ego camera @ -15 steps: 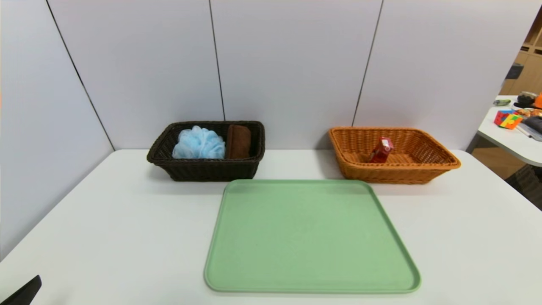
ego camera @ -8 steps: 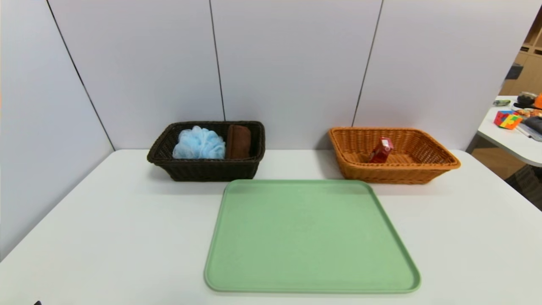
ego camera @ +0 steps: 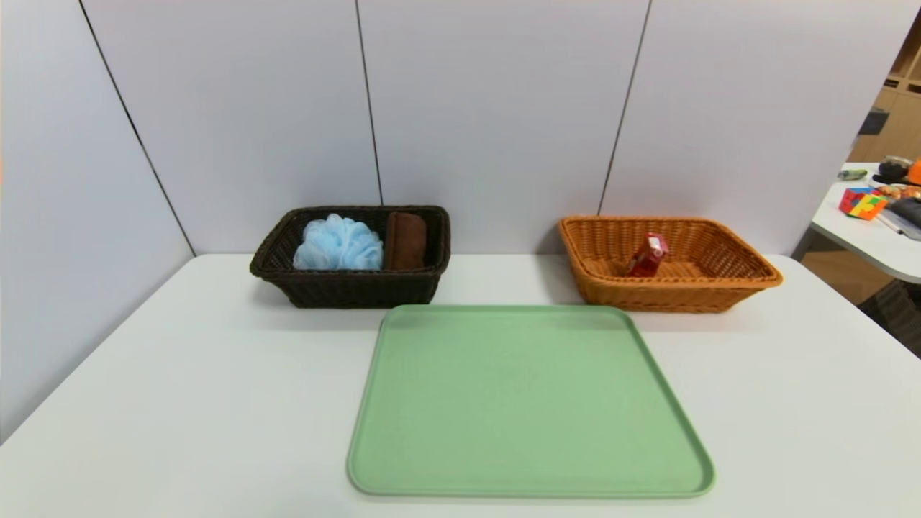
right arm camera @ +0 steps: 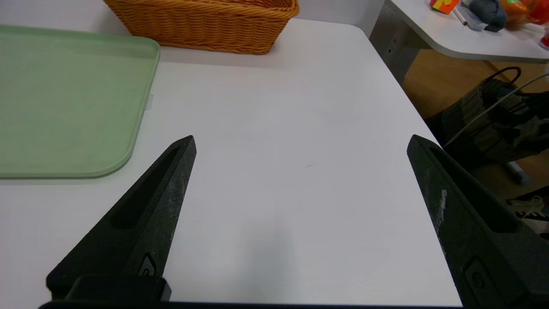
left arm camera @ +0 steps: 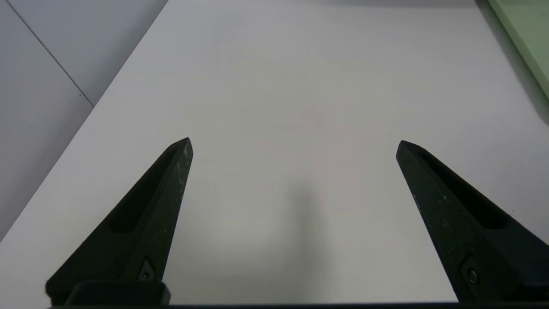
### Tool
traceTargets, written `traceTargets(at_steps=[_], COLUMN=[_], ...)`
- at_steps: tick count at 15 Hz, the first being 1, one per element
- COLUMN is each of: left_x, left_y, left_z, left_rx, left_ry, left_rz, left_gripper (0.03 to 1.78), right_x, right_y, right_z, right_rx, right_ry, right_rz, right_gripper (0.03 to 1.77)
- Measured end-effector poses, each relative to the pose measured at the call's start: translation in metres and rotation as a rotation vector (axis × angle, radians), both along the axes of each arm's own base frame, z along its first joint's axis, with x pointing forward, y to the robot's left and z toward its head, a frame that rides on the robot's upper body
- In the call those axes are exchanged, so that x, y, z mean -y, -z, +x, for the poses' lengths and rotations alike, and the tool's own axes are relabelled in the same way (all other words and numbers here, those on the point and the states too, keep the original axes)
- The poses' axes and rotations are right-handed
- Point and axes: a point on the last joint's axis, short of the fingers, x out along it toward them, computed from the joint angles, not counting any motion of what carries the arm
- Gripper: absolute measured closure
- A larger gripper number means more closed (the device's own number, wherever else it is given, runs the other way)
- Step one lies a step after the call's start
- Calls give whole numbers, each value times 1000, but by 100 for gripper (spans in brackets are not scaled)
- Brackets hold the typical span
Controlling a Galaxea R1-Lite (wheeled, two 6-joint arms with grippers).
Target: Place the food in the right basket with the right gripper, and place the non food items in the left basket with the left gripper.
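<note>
Robotics workspace, lab-like: white bench [ego camera: 216, 381] against pale panelled walls [ego camera: 496, 108]; green tray [ego camera: 529, 403], two wicker baskets [ego camera: 360, 289] [ego camera: 676, 296]; far right, cluttered side table [ego camera: 874, 237], wooden cabinetry [ego camera: 888, 126].

Seen from the middle of the tray [ego camera: 529, 403], the left gripper [left arm camera: 294, 139] hung with open fingers over bare table [ego camera: 216, 403] around 8 o'clock, the right gripper [right arm camera: 303, 135] likewise around 4. Low passage lay over the tray (its rim was only a slight lip). The dark basket [ego camera: 352, 290] blocked low travel toward 11, the orange basket [ego camera: 669, 296] toward 1. Between their walls a gap led to the back wall [ego camera: 496, 122] at 12; a side wall [ego camera: 79, 237] bounded 9 to 10.
</note>
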Motion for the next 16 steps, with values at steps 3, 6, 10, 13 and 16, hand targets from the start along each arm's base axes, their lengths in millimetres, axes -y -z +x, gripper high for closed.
traceTargets(at_steps=[3,6,10,13,16], left_x=[0,1,1,2,2], left_y=[7,9,10,12,14], left_z=[-3,-6,-10,-13,-13], left_rx=[18,54,97,134,164], left_ry=[18,39,42,69,97], left_rz=[22,20,16,3,-7], left_gripper=[12,12,12,12,12], right_x=[0,0,-1,-1,-2], right_y=[6,17,34,44,55], right_z=[-4,-6,-9,-5,2], right_rx=[22,30,51,79,129], right_ry=[3,1,-39,-66,-87], right_rz=[1,0,2,6,4], right_gripper=[10,10,10,10,10])
